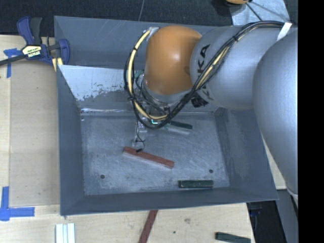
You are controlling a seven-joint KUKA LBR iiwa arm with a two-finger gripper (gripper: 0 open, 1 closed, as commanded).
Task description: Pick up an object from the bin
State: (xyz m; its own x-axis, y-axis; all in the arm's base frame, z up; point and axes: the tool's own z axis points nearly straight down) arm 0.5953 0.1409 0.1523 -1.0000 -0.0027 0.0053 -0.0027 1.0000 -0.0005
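My gripper (139,145) reaches down under the orange dome into the middle of the bin, its fingertips right at the left end of a flat reddish-brown stick (149,157) that lies slanting on the bin floor. The tips look close together and touch or almost touch the stick's end. A dark green bar (180,127) lies just right of the gripper, partly hidden by the arm.
Another dark green bar (195,184) lies flat near the bin's front wall, right of centre. The arm and its cables cover the bin's back right part.
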